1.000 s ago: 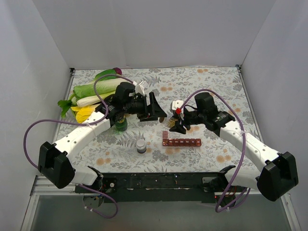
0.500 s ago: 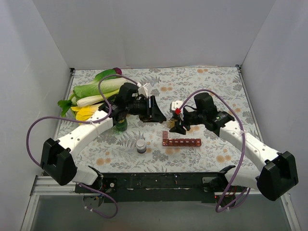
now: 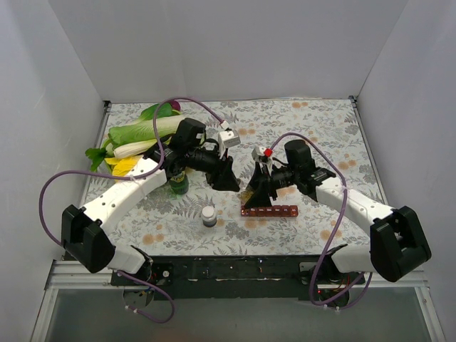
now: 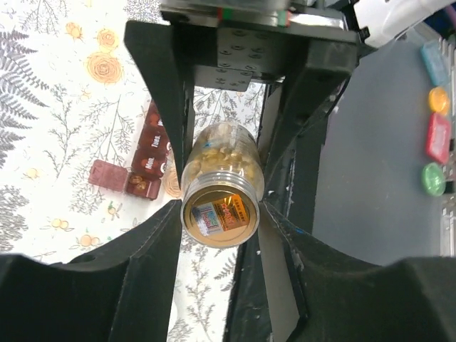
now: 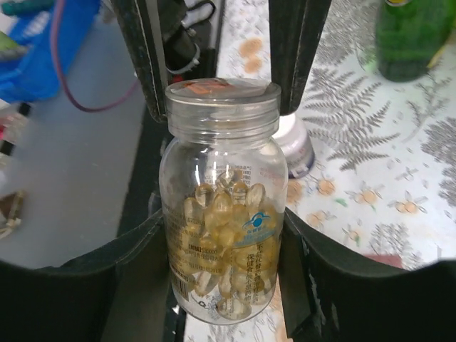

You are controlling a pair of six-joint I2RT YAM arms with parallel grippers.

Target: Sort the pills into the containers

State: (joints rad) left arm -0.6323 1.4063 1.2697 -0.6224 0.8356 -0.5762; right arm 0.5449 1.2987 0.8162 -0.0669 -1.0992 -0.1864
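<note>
Landmark: the containers (image 3: 268, 211), a dark red strip lying on the bench (image 3: 320, 128). Well to its left stands a green bottle (image 3: 178, 184), and nearer on the left a grey bottle (image 3: 208, 215). Just beyond its left end, the left end effector (image 3: 229, 182) pinches the cap (image 4: 219, 214) of a clear pill bottle (image 5: 222, 214). The right end effector (image 3: 256, 189) clamps the body, with yellow pills (image 5: 221, 271) inside.

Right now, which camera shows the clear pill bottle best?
Right wrist: the pill bottle fills the frame side-on, with capsules and cap plain. Left wrist shows mainly its cap end-on. In the top view it is almost hidden.
</note>
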